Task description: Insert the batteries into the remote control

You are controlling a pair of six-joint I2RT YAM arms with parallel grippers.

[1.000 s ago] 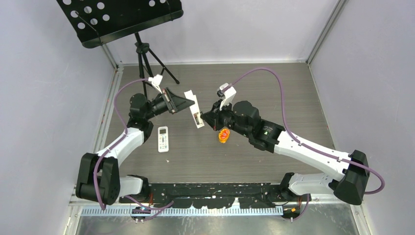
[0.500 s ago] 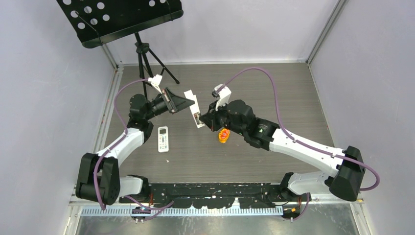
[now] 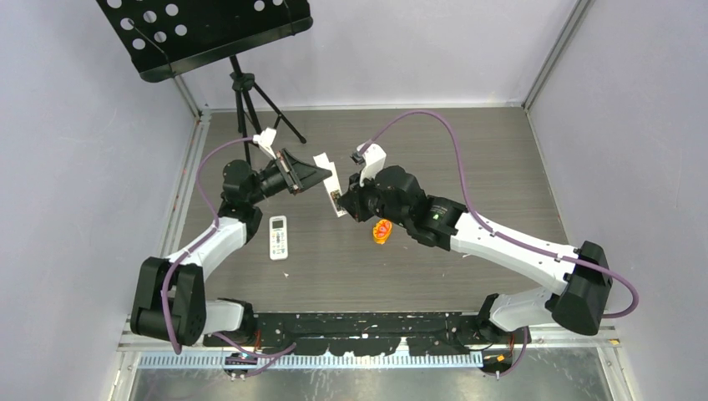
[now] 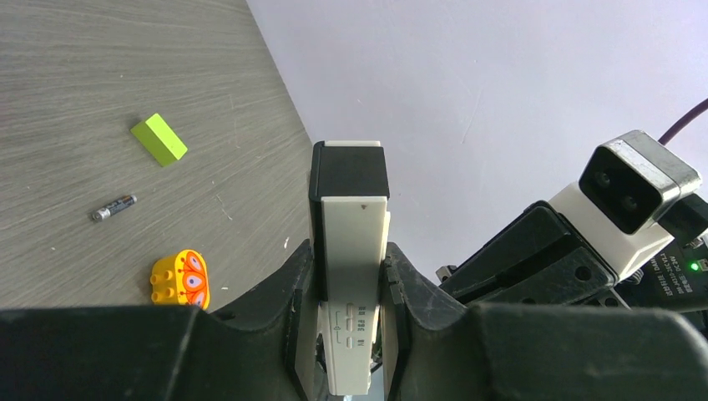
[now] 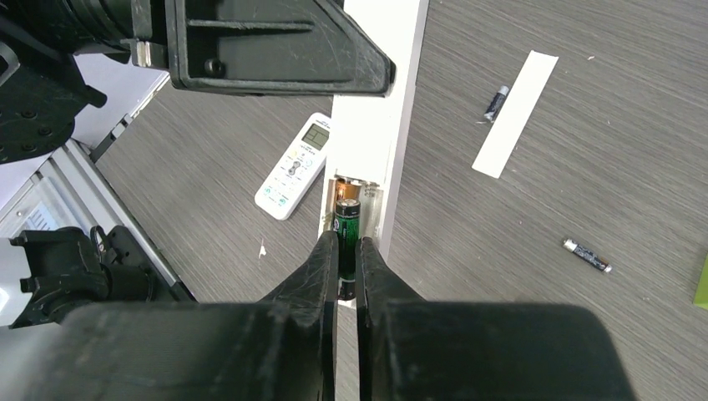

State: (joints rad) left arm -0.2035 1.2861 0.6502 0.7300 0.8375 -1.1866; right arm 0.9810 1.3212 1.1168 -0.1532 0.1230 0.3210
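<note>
My left gripper [image 3: 322, 177] [image 4: 349, 257] is shut on a slim white remote [image 3: 333, 191] [image 4: 351, 251] and holds it in the air, its open battery bay facing the right arm. My right gripper's nearly shut fingertips are at a dark green battery [image 5: 346, 224], not gripping it. The battery's tip sits in the open bay at the lower end of that remote [image 5: 382, 125]. Two more batteries [image 5: 586, 256] [image 5: 496, 102] lie loose on the floor. One battery shows in the left wrist view [image 4: 113, 207].
A second white remote with a screen [image 3: 278, 236] [image 5: 294, 167] lies on the floor by the left arm. A white strip [image 5: 515, 113], a lime-green block [image 4: 159, 139] and an orange-yellow toy [image 3: 381, 230] [image 4: 179, 280] lie nearby. A black music stand [image 3: 204, 33] stands at the back left.
My right arm has moved slightly left, its fingertips staying at the held remote's open bay. The left arm and the remote have stayed put.
</note>
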